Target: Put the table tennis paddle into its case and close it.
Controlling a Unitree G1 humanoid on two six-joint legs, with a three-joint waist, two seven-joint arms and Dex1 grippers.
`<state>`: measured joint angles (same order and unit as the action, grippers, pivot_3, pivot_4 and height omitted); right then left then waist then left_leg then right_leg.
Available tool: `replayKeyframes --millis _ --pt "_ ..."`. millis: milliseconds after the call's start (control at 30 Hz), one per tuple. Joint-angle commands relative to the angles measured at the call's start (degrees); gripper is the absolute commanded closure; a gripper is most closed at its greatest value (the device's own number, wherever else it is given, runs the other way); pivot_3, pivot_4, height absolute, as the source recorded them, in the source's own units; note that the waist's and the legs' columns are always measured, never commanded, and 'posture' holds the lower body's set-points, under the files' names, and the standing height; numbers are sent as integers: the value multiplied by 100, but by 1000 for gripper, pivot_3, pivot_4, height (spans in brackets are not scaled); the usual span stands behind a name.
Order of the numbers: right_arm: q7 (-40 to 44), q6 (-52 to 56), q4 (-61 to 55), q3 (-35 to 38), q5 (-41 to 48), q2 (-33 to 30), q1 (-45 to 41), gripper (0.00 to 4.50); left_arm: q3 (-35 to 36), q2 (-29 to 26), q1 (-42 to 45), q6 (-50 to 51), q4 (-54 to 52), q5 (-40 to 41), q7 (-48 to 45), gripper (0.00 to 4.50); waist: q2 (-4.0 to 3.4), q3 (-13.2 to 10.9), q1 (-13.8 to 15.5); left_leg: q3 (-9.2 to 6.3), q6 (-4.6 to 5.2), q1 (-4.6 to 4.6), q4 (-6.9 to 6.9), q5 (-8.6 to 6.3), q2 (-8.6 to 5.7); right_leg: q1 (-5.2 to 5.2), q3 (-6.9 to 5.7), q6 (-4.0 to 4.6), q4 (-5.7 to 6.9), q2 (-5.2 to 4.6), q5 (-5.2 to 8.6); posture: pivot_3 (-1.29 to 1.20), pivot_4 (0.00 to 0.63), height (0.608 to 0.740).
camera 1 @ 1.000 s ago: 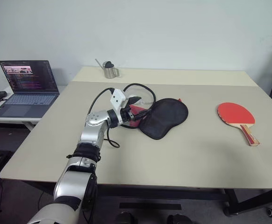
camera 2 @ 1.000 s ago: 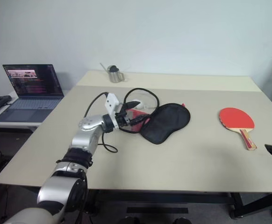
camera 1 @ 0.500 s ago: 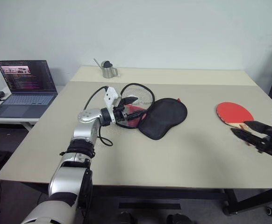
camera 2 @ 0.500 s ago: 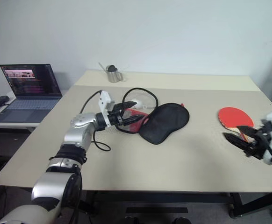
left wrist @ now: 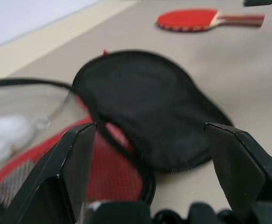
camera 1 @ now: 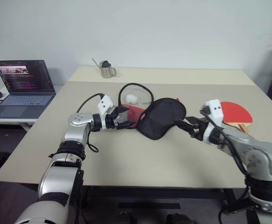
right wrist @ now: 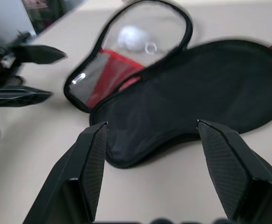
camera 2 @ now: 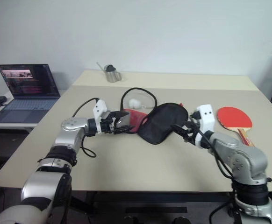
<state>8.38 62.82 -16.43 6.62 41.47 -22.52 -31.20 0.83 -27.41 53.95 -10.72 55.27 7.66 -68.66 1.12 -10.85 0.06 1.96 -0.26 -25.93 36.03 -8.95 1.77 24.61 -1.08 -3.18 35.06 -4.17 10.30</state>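
The case lies opened out mid-table, its black half up. To its left sit a red inner side and a clear black-trimmed pocket with a white ball in it. My left gripper is open at the case's left end, fingertips beside the red part, and it holds nothing. My right gripper is open just off the case's right edge, pointing at it, apart from it. The table tennis paddle lies red face up at the right, behind my right wrist, partly hidden; it also shows as the paddle.
A small metal pitcher stands at the back of the table. An open laptop sits on a side table to the left. A black cable loops from my left wrist over the table.
My right arm has swung in from the right edge, past the paddle, to the case's right side. My left gripper has drawn back a little leftward from the case.
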Motion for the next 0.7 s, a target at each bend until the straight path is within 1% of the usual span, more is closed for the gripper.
replayKeyframes --millis 33,300,533,700 --pt "-244 -250 594 -198 -481 296 -352 1235 89 -50 186 -164 -85 43 5 453 0 0 17 0 0 -2 0 0 -1 1 0 0 0 0 0 0 150 740" --pt "-221 -640 1708 -539 -1250 813 -576 1235 73 -43 116 -150 -348 81 -7 453 1 1 -14 1 0 -4 -3 0 1 3 1 0 2 4 0 0 150 740" --pt "-45 -557 1811 -548 -1278 1379 -673 1235 78 -58 118 -129 -422 88 -14 453 1 1 -42 0 0 -3 -3 0 6 7 3 0 8 11 -1 0 150 740" --pt "40 -905 2281 -668 -1621 1528 -828 1235 56 -8 139 -127 -421 81 -14 453 2 1 -38 0 0 -3 -2 0 6 7 3 0 9 11 -1 0 150 740"
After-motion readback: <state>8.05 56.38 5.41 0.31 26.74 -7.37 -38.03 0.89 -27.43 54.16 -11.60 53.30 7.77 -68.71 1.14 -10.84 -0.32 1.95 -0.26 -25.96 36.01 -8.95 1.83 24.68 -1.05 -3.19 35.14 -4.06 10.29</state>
